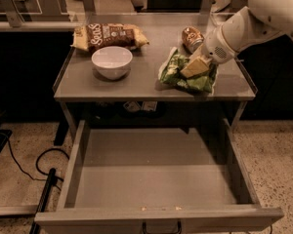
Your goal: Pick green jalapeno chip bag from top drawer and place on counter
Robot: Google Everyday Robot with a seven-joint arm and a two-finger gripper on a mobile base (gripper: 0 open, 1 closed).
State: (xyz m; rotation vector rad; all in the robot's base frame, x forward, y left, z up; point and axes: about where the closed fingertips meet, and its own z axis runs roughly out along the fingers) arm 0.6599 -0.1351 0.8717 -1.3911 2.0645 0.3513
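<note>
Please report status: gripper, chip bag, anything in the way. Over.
Gripper on top of green jalapeno chip bag, counter right side. Bag rests on counter; top drawer open. White bowl, brown can close by, not blocking.

Tan gripper (194,68) on green jalapeno chip bag (172,71), white bowl (112,61), grey counter (136,83)

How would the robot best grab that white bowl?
By its rim, coming straight down: the bowl sits upright and open, so its thin wall can be pinched. Take the side facing the green bag, where the gripper rests.
</note>
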